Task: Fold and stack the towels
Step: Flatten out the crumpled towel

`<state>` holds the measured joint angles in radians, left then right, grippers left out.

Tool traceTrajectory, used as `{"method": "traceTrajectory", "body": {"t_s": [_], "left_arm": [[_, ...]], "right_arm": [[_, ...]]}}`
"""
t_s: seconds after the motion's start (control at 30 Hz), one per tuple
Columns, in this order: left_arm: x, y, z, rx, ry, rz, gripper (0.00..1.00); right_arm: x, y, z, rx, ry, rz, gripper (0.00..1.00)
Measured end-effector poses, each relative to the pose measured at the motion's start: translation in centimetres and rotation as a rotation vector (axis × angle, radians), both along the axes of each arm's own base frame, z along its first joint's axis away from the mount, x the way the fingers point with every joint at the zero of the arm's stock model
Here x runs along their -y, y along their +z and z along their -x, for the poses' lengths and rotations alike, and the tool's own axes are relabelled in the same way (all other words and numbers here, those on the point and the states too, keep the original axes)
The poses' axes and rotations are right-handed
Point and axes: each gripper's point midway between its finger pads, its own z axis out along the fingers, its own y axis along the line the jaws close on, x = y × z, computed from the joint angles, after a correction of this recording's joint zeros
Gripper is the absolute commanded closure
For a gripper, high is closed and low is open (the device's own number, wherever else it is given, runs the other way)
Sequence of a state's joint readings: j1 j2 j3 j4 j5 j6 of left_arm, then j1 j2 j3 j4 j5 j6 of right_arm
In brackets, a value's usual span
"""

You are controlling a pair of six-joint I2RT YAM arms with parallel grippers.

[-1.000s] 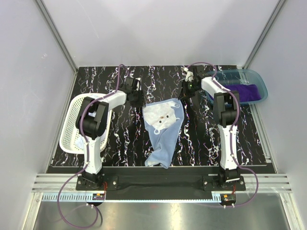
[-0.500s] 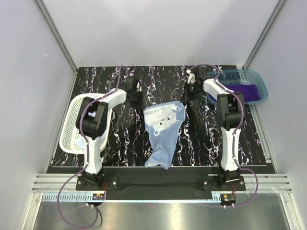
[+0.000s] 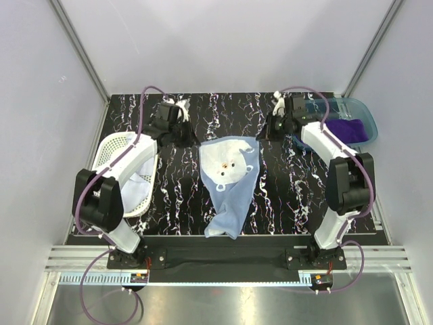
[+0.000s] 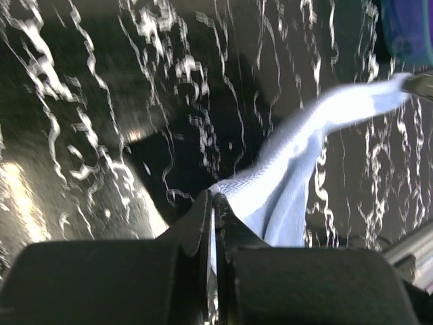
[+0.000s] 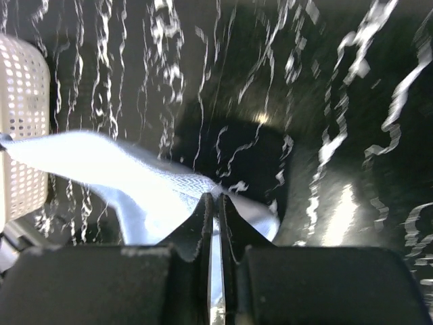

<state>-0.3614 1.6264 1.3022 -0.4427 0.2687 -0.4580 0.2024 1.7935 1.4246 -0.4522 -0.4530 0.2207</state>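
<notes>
Black marbled table [image 3: 287, 200], pale walls all round. Left gripper [image 4: 212, 203] is pinched tight on one far corner of the bear towel [image 3: 229, 177], and the right gripper [image 5: 216, 203] is pinching the other. The cloth stretches between them and trails toward the bases. Purple towel [image 3: 352, 128] sits in the bin [image 3: 338, 101] just right of the right gripper, and the basket [image 3: 108, 154] is left of the left one.

We counted three towels: one bear-face towel [image 3: 229, 177], one purple towel [image 3: 352, 128] and one pale towel [image 3: 141, 184]. There was one white basket [image 3: 110, 144], one teal bin [image 3: 342, 103] and one bench [image 3: 298, 196]. We counted two arms, the left arm [image 3: 132, 162] and right arm [image 3: 328, 143], and two tools, the left tool [image 4: 211, 203] and right tool [image 5: 216, 202].
</notes>
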Motion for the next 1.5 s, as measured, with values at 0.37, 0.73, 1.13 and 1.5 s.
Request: {"method": "traceTrajectory", "body": {"t_s": [0.37,0.73,1.13,1.5], "left_arm": [[-0.6,-6.0,4.4,-0.167,-0.035,-0.043,1.0],[-0.4,10.4,0.8,0.197,-0.007,0.024,1.0],[-3.0,26.5,13.9,0.616,-0.071,0.234,1.0],[-1.1,26.4,15.9,0.546,-0.16,0.329,1.0]], "right_arm": [[-2.2,-6.2,3.8,-0.142,0.0,-0.02,1.0],[-0.8,12.4,2.4,0.31,-0.032,-0.04,1.0],[-0.2,26.5,16.4,0.684,0.129,-0.241,1.0],[-0.7,31.1,22.0,0.793,0.21,-0.41,1.0]]}}
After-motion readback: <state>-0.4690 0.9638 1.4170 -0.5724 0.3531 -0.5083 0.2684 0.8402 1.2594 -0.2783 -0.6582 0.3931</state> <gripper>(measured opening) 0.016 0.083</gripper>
